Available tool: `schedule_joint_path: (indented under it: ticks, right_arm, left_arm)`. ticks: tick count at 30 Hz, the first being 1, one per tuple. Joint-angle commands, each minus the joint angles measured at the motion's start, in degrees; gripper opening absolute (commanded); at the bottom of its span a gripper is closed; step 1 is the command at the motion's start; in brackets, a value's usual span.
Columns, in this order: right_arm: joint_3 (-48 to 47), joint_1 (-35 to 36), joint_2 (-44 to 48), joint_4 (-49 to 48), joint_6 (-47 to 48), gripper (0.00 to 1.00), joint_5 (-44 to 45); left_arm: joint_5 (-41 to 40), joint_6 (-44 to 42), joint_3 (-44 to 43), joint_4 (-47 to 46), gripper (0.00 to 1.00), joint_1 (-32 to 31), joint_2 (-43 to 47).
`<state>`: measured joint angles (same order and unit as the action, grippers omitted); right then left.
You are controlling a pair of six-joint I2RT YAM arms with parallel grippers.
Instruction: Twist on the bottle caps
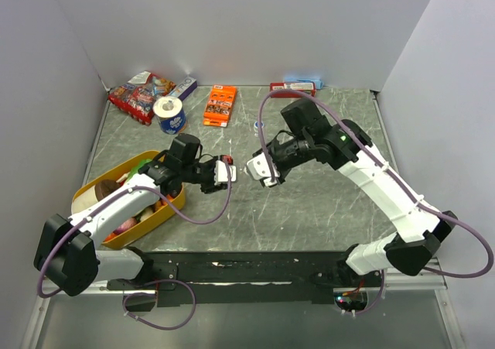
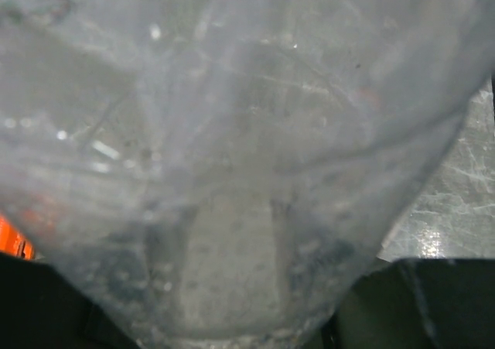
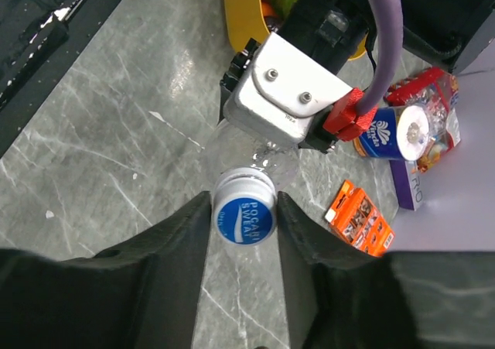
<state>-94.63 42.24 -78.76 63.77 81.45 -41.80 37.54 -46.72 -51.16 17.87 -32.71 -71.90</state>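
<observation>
Blue cap [image 3: 244, 214]: small, round, hard plastic with white lettering on top. It sits at the bottle's mouth, end-on to the right wrist camera. How far it is threaded on, I cannot tell.
Bottle [image 2: 232, 171]: clear thin plastic that fills the left wrist view. It is held off the table between the two arms, with its neck toward the right arm.
Right gripper [image 3: 243, 205]: closed down to the cap's width, one finger on each side of the rim, both apparently touching.
Left gripper [image 1: 225, 171]: set round the bottle's body. Its fingertips are hidden, but the bottle hangs in air from it, so I judge it clamped.
Handling, cap: light and stiff, and likely to slip under a twist. Grip it across its full width, square to the bottle's axis.
Handling, bottle: light, probably empty, with walls soft enough to dent. Hold the body firmly enough to stop it turning, but not so hard that it buckles.
Risk: the cap goes on cocked if the two axes are not in line.
Second bottle and cap: a small white-and-blue cap, perhaps on a bottle, shows on the table beyond the grippers.
Table [image 1: 309, 202]: grey, marbled, hard and glossy. A dropped cap would likely roll.
Room: pale walls on three sides. A yellow tray [image 1: 172, 210] lies just beside the left arm. An orange box [image 1: 220, 105] and a roll [image 1: 170, 115] sit near the far edge, well apart from the work.
</observation>
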Motion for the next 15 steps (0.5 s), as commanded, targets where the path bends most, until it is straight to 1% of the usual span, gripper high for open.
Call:
schedule_joint_path:
  ticks: [1, 4, 6, 7, 8, 9, 10, 11, 12, 14, 15]
  right_arm:
    - [-2.92, 0.48, -1.04, 0.92, -1.03, 0.41, 0.14]
    - [-3.98, 0.39, -1.83, 1.27, -1.90, 0.31, 0.67]
    - [-4.86, 0.48, -2.97, 1.18, -4.62, 0.27, 1.45]
    - [-6.25, 0.48, -3.59, 1.44, -5.85, 0.22, 1.81]
    - [-7.23, 0.39, -5.25, 1.71, -9.00, 0.20, 2.42]
    - [-8.28, 0.30, -6.22, 1.80, -11.20, 0.18, 3.12]
    - [-10.64, 0.21, -7.19, 2.06, -13.40, 0.13, 3.39]
    - [-11.88, 0.04, -9.28, 2.58, -17.25, 0.10, 3.65]
    - [-13.02, -0.14, -10.44, 3.55, -19.29, 0.08, 5.05]
    - [-16.80, -0.23, -13.50, 4.87, -24.73, 0.04, 5.41]
    - [-17.95, -0.40, -14.57, 5.48, -26.41, 0.04, 5.59]
  left_arm:
    - [1.31, 0.05, -2.72, -1.25, 0.01, -0.16, 0.09]
    - [0.78, 1.45, -2.55, -2.22, 0.01, -0.25, 0.00]
    - [-0.27, 3.20, -2.28, -4.15, 0.01, -0.16, 0.00]
    - [-0.88, 4.08, -2.02, -5.11, 0.01, -0.25, 0.09]
    - [-3.59, 5.48, -1.15, -9.04, 0.01, -0.51, 0.53]
    - [-5.27, 8.98, -0.44, -11.60, 0.01, -0.69, 0.97]
    - [-7.11, 10.75, 0.35, -14.15, 0.01, -1.04, 1.41]
    - [-12.00, 12.16, 1.75, -16.96, 0.01, -1.30, 2.28]
    - [-14.92, 14.27, 2.37, -21.60, 0.01, -1.91, 2.55]
    - [-21.78, 16.56, 3.86, -26.63, 0.01, -4.02, 3.60]
    - [-27.11, 19.53, 4.39, -31.79, 0.01, -4.64, 3.96]
